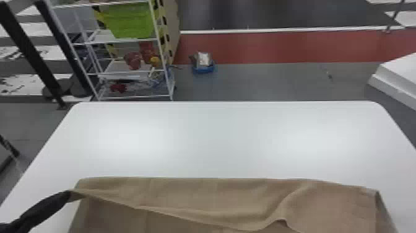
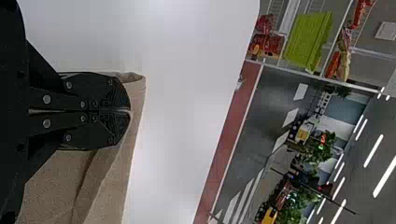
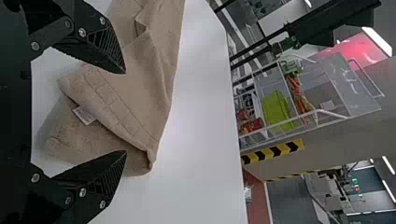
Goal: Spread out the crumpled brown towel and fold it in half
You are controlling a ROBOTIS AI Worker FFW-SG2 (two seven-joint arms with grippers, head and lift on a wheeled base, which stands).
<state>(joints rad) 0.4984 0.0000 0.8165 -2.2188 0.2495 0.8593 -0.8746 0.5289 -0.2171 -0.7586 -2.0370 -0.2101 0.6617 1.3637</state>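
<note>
One brown towel (image 1: 216, 193), edge in left hand (image 1: 68, 195)

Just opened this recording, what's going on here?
A robot is working on a brown towel on a white table. Its left gripper is shut on the towel near its far left corner. The right gripper is open by the towel's other end, with nothing between its fingers. The towel is largely spread but still uneven, with a loose flap across it and layers overlapping at the right end, so no neat half fold yet.
</note>
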